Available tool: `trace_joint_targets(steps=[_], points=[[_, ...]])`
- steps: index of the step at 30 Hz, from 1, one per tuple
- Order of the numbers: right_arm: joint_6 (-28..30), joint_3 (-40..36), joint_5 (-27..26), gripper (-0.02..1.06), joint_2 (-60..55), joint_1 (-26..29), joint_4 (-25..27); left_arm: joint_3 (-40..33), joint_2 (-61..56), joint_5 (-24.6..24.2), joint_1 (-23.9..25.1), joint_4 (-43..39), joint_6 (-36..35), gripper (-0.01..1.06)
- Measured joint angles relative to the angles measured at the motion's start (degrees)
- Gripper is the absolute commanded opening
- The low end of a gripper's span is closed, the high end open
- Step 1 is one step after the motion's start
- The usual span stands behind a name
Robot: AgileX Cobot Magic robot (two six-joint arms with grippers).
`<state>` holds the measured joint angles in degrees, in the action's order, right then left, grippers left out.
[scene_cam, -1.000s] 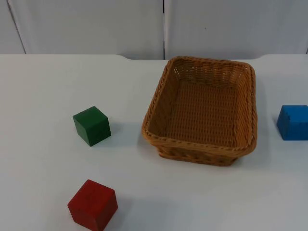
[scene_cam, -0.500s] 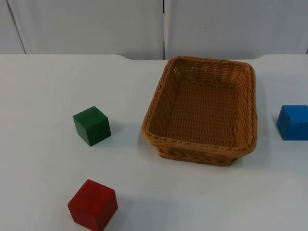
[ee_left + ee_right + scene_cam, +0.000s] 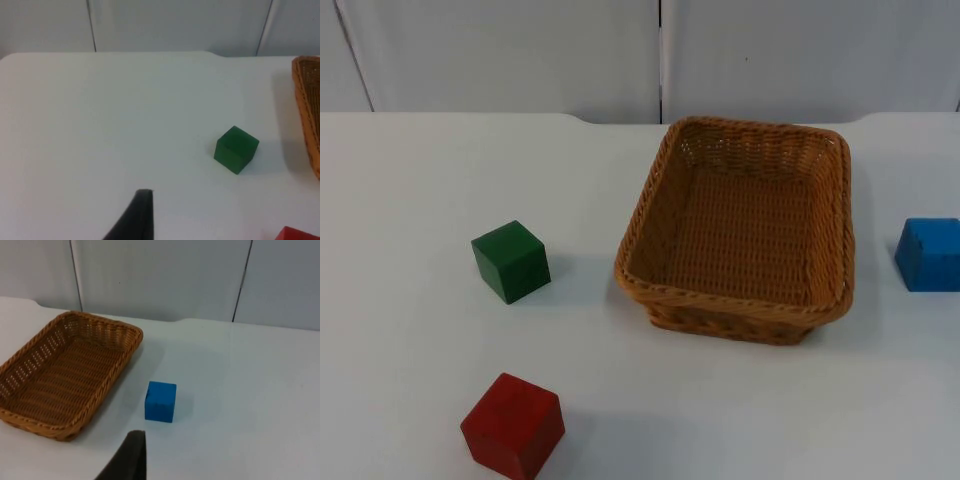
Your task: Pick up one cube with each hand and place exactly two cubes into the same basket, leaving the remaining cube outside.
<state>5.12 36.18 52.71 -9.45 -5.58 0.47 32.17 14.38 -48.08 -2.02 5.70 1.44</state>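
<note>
Woven wicker basket point(image 3: 738, 232) sits empty at frame centre; green wooden cube point(image 3: 510, 261) left, red wooden cube point(image 3: 513, 424) lower left, blue wooden cube point(image 3: 929, 254) right edge, all on white surface point(image 3: 410, 180). No cube lifted. Left end effector point(image 3: 137, 215), right end effector point(image 3: 131, 456) wait, both empty: whether open or closed cannot be told.

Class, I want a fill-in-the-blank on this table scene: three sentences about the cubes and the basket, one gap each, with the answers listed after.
1. The basket holds ____ cubes.
2. Beside the basket's right side lies the ____ cube.
3. The green cube lies between the basket and the table's left edge; nearer the camera lies the ____ cube.

Missing words: no; blue; red
</note>
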Motion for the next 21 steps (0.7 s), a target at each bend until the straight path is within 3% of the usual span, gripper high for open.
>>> trace_joint_targets(steps=[21], points=[[0.0, 9.7, -0.4, 1.05, -21.8, 0.0, 1.4, 7.5, 14.3, 4.0, 0.0, 0.5, 2.1, 1.05]])
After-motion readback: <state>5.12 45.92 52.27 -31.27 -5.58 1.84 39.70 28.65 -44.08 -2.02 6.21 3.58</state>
